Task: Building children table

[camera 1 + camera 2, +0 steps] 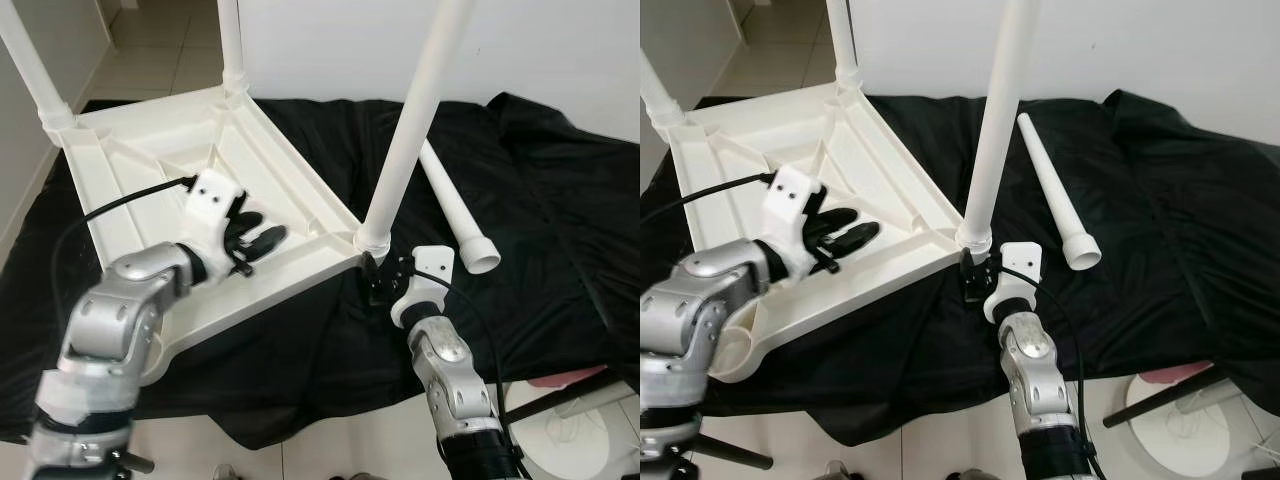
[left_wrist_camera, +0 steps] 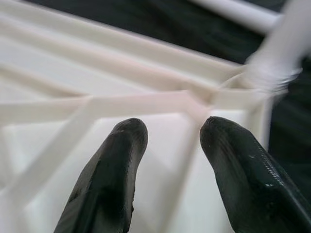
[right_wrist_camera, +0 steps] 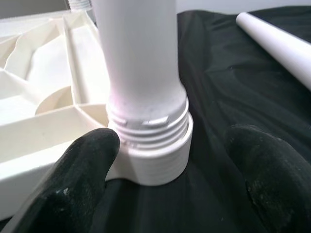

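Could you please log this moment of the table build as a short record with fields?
tabletop: white, upside down on the black cloth
legs standing: three; nearest leg upright in the corner socket, threads still visible
spare leg: loose leg lying on the cloth, beside the tabletop
left gripper: open, over the tabletop's ribbed underside
right gripper: open, fingers either side of the nearest leg's base, not closed on it
stage: fourth leg not yet fitted

White table top [image 1: 200,190] upside down on black cloth, 3 legs up, 4th leg [image 1: 455,205] lying beside
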